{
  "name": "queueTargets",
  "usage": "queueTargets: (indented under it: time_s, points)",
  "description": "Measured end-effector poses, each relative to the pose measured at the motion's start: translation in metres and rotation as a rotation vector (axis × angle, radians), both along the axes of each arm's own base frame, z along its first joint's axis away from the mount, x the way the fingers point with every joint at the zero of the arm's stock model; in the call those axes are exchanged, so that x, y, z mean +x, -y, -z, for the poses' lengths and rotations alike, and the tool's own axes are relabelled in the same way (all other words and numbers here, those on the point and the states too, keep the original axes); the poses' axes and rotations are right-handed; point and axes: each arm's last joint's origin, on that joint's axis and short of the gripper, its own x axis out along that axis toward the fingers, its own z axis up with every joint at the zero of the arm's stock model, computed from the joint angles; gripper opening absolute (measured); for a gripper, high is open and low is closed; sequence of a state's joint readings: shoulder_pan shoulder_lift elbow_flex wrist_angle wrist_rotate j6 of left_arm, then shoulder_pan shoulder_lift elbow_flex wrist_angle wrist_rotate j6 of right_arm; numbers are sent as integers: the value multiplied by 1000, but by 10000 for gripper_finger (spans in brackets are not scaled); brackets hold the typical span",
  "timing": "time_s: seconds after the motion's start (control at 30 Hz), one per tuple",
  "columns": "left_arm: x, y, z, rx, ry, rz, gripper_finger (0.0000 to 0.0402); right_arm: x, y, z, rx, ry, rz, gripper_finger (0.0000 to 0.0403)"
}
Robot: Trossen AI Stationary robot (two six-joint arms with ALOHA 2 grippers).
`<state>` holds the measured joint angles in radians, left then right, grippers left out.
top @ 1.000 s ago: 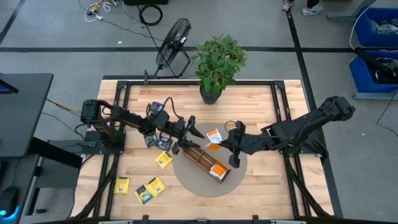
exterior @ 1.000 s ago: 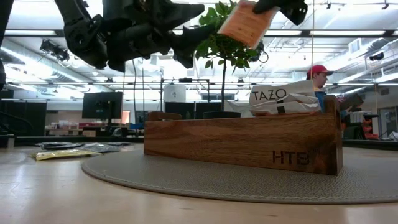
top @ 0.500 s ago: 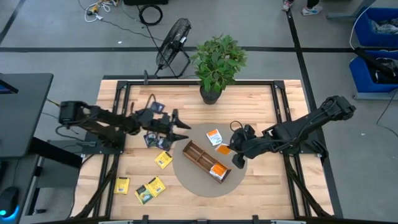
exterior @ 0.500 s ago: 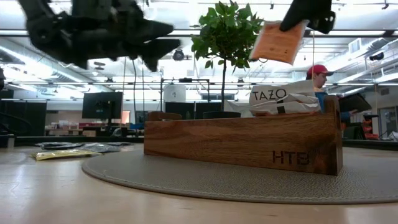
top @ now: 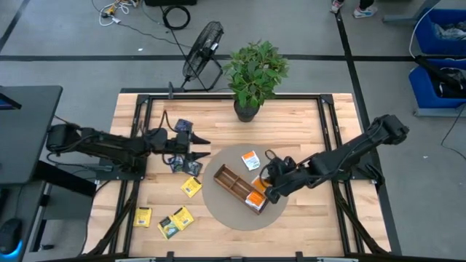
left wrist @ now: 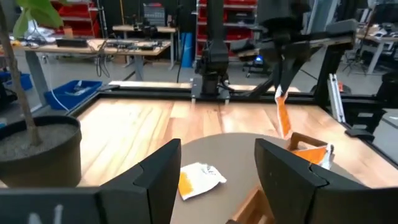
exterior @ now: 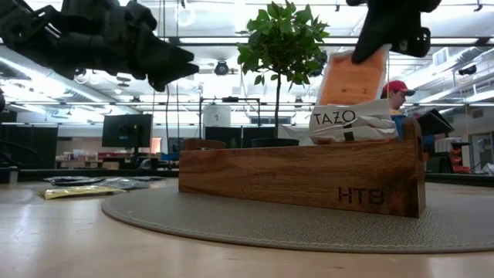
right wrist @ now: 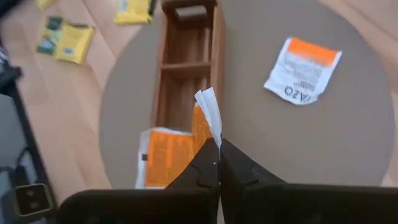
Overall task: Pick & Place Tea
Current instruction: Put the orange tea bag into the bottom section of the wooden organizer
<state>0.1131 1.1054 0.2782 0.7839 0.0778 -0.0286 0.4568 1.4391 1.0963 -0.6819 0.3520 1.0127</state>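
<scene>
While hanging over the tray's near end, right gripper (top: 266, 177): fingers pinched together on an orange sachet (exterior: 351, 77), top edge clamped, sachet dangling upright with its lower edge at the end compartment
held sachet, right wrist view: thin edge-on strip (right wrist: 207, 115) rising from the fingertips, directly above the end compartment
left gripper (top: 198, 145): fingers spread apart, empty, up off the table over the left side, near the dark sachets, well clear of the tray
left fingers (left wrist: 163, 168): two dark prongs with a clear gap, pointing across the mat toward the right arm
tray (top: 238, 188): long brown wooden divided box, lying diagonally on the round grey mat (top: 218, 211)
end compartment: already holds one orange-and-white sachet (right wrist: 168, 157), lying flat-ish; white top marked TAZO showing above the wall in the low view
other compartments: look bare wood in the right wrist view
loose orange-and-white sachet (top: 251, 159): flat on the mat, just beside the tray, on the plant side
dark navy sachets (top: 178, 164): on the table left of the mat, under the left gripper
yellow sachets: one (top: 191, 187) just off the mat edge, one (top: 143, 217) and a pair (top: 176, 222) near the front-left corner
potted plant (top: 255, 73): back centre of the table
person in red cap (exterior: 396, 96): in the room behind, low view only
</scene>
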Motion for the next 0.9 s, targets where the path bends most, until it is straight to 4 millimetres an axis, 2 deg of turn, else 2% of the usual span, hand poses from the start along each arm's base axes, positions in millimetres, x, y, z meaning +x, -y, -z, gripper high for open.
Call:
queueTargets:
  time_s: [0.3, 0.5, 0.73, 0.9]
  points:
    - [-14, 6, -3, 23, -92, -61, 209, 29, -22, -2, -100, -216, -20, 0]
    - [-20, 12, -10, 44, -61, -40, 209, 48, -36, 13, -121, -262, -16, 0]
    - [-22, 14, -13, 55, -48, -44, 209, 55, -46, 31, -112, -306, 6, 0]
    - [-22, 14, -13, 56, -53, -44, 209, 55, -52, 34, -113, -298, -13, 0]
